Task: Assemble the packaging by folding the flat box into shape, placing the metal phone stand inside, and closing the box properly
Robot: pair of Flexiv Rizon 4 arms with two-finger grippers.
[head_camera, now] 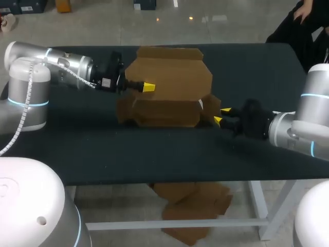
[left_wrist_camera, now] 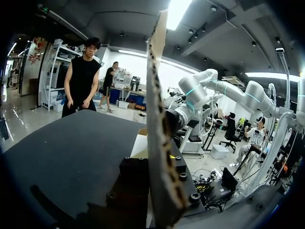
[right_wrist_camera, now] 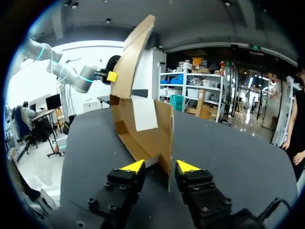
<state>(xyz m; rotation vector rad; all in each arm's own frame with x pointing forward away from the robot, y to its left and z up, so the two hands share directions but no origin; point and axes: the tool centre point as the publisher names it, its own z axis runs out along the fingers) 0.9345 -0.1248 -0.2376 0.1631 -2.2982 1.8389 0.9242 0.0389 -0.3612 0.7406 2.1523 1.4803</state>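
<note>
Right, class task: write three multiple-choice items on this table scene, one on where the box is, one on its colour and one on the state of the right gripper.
1. Where is the box?
A. On the table, between the left gripper and the right gripper
B. Hanging off the table's near edge
C. On top of the right arm

2. What colour is the box?
A. White
B. Brown
C. Blue

3. How is the right gripper?
A. Shut on nothing
B. Holding a phone stand
C. Open, with a box flap between its fingers

Key:
1 A, a gripper shows at each side of the box.
2 B, it is plain brown cardboard.
3 C, the right wrist view shows a gap beside the flap.
</note>
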